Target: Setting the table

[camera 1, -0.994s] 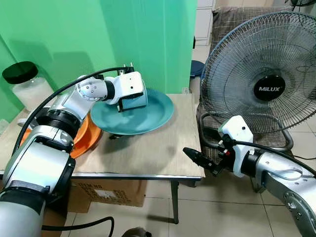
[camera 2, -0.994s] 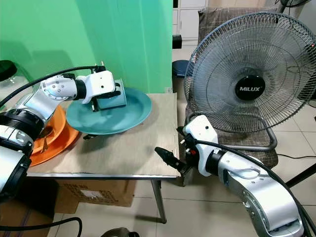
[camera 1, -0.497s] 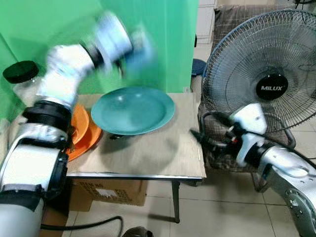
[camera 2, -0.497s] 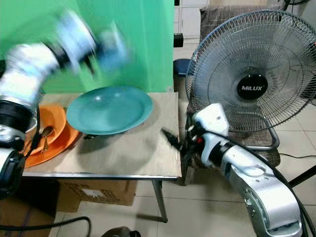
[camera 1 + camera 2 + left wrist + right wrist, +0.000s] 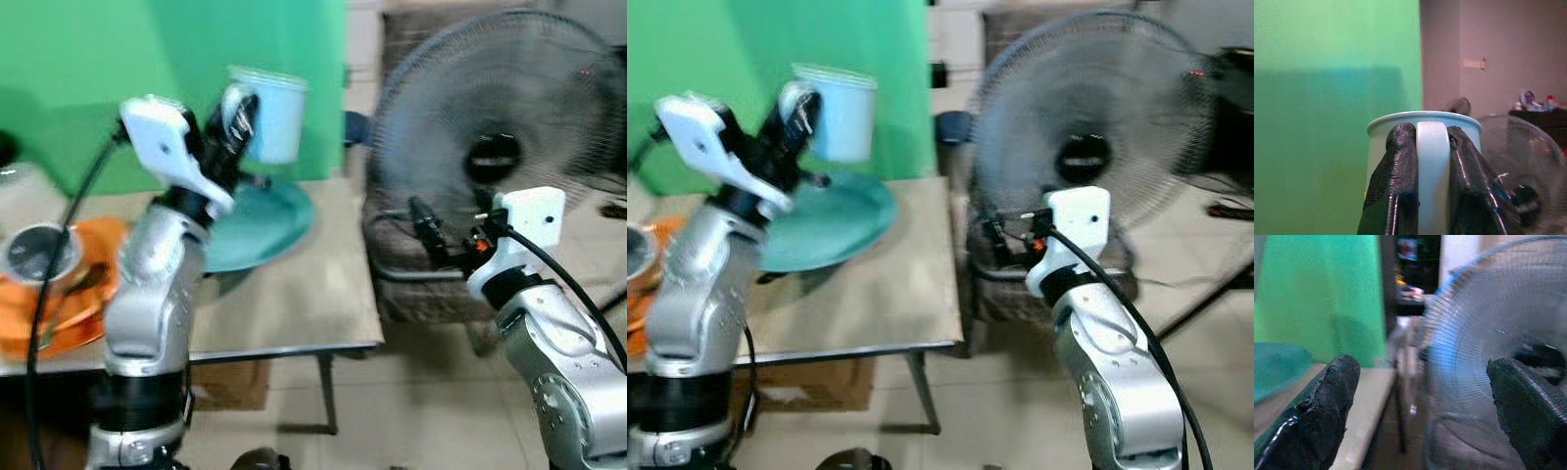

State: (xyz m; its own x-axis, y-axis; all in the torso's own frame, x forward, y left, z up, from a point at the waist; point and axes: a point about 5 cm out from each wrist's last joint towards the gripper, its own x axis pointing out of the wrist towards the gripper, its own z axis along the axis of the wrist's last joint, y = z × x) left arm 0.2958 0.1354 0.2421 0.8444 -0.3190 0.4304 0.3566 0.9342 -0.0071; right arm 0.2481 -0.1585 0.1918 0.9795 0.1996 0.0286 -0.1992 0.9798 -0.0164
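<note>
Green backdrop behind, my left tool (image 5: pixel 238 119) grips the pale blue mug (image 5: pixel 272 116) aloft by its handle. Teal plate (image 5: pixel 263 227) already sits on the surface (image 5: pixel 294 299); the mug awaits placing. Right tool (image 5: pixel 1420 416) hangs released.

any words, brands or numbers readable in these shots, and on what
None can be read now.
The black hub badge of the grey standing fan bears a pale mark, too blurred to read.
The pale blue mug held in the left gripper shows no lettering.

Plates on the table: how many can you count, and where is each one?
2. A teal plate lies mid-table under the raised mug; an orange plate sits at the table's left end. Others may be hidden.
</note>
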